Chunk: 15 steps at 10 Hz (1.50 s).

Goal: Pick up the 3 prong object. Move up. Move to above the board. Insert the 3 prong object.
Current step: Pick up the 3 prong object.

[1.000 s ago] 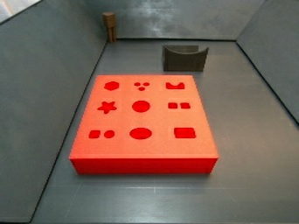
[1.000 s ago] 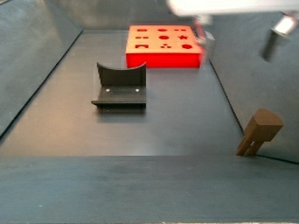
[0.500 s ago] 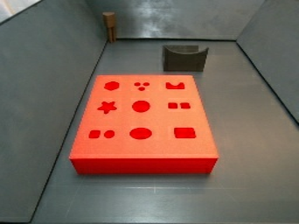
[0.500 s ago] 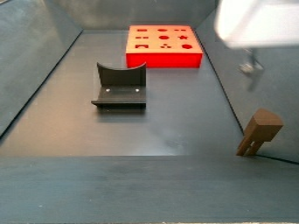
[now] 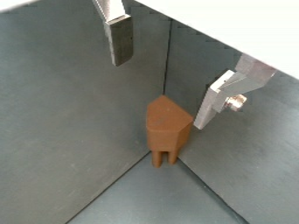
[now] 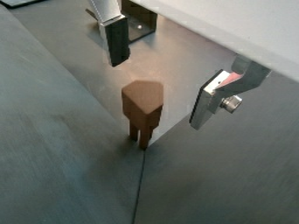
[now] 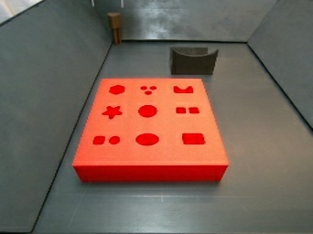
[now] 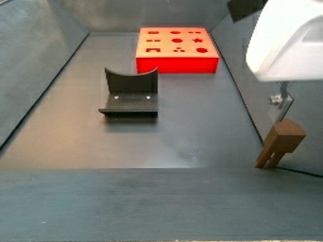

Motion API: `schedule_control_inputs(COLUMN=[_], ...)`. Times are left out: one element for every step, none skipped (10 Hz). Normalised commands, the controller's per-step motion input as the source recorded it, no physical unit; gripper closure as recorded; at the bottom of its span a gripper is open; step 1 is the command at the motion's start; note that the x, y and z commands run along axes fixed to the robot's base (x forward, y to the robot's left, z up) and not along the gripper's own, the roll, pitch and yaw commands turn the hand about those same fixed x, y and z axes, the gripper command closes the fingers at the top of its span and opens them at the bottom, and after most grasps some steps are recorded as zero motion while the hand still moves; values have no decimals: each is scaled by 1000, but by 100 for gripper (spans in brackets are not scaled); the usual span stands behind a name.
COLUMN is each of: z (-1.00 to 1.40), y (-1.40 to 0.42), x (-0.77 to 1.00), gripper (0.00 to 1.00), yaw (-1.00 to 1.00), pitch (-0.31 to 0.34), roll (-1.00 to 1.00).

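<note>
The 3 prong object is a small brown peg standing upright on its prongs in a corner where floor meets wall; it also shows in the other wrist view and in both side views. My gripper hangs open just above it, one silver finger on each side, neither touching the peg. In a side view the gripper's white body sits directly over the peg. The board is a red slab with shaped recesses, well away from the peg.
The dark fixture stands on the grey floor between the board and the peg's corner. Grey walls close in the floor on all sides, and the peg stands right against one.
In the side view the gripper has travelled from near the board toward the peg and come down; it now hangs right over the peg. Peg, board and fixture have not moved.
</note>
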Motion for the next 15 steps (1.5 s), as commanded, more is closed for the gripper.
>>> schedule_control_inputs(z=[-414, -391, -400, -463, -569, -689, -740, -783, -809, -937, -960, -1000, -1000, -1000, -940], y=[86, 74, 80, 100, 117, 94, 71, 26, 20, 0, 0, 0, -11, -23, -43], x=[0, 0, 0, 103, 271, 374, 431, 489, 457, 223, 43, 0, 0, 0, 49], gripper=[0, 0, 0, 0, 0, 0, 0, 0, 0, 0, 0, 0, 0, 0, 0], yaw=[-151, -154, -146, -157, -166, -163, -160, -160, -160, -66, 0, 14, 63, 94, 126], pitch=[-354, -371, -359, -309, -219, -159, -137, -124, -114, -91, 0, 4, 33, 27, 9], roll=[-164, -166, -167, -160, -161, -131, -120, -107, -99, -64, 0, 17, 57, 47, 0])
